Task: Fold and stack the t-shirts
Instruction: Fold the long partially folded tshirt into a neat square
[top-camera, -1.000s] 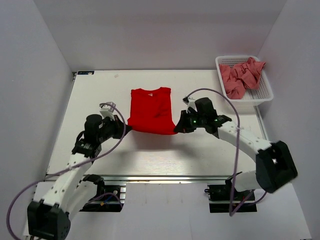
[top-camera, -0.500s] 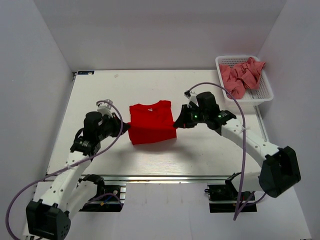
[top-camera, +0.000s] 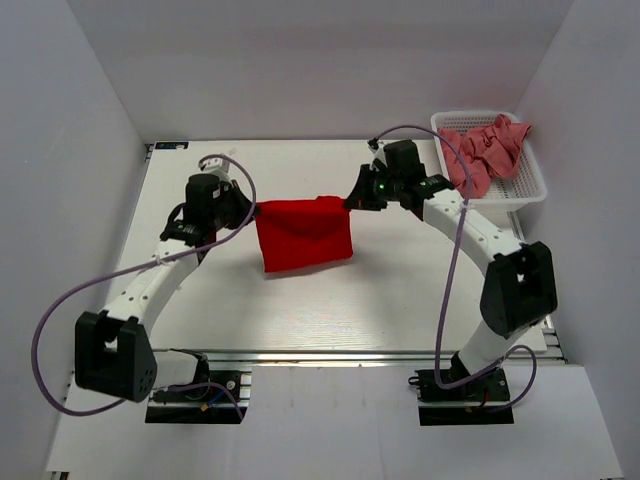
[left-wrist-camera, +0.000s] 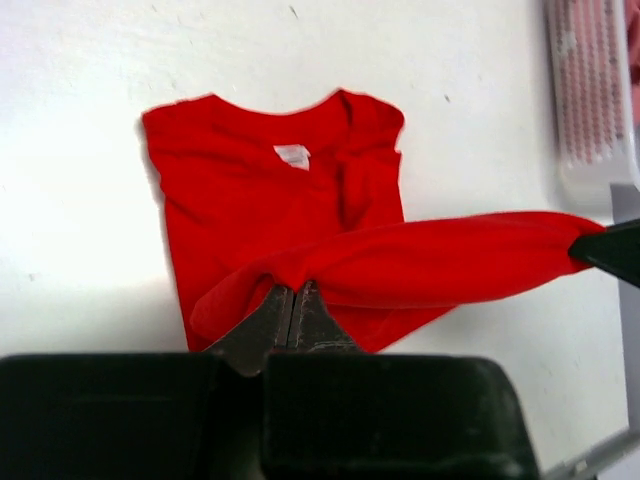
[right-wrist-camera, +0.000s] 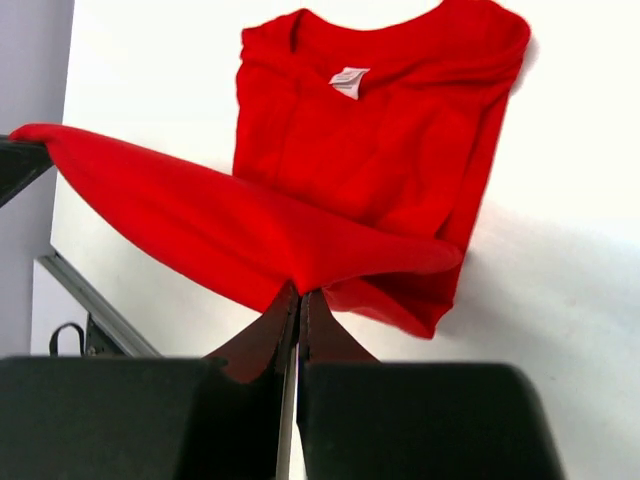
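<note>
A bright red t-shirt lies in the middle of the white table, its near hem lifted and carried over the rest. My left gripper is shut on the hem's left corner; in the left wrist view it pinches the red cloth. My right gripper is shut on the right corner; in the right wrist view it holds the red shirt too. The collar end with its white label lies flat below. Salmon pink t-shirts lie crumpled in the basket.
A white mesh basket stands at the table's back right corner, just right of my right arm. White walls enclose the table on three sides. The basket's edge shows in the left wrist view.
Both grippers have moved away from the table's near edge toward the back, carrying the red shirt's hem over the lying part. The shirt's visible length has shortened.
</note>
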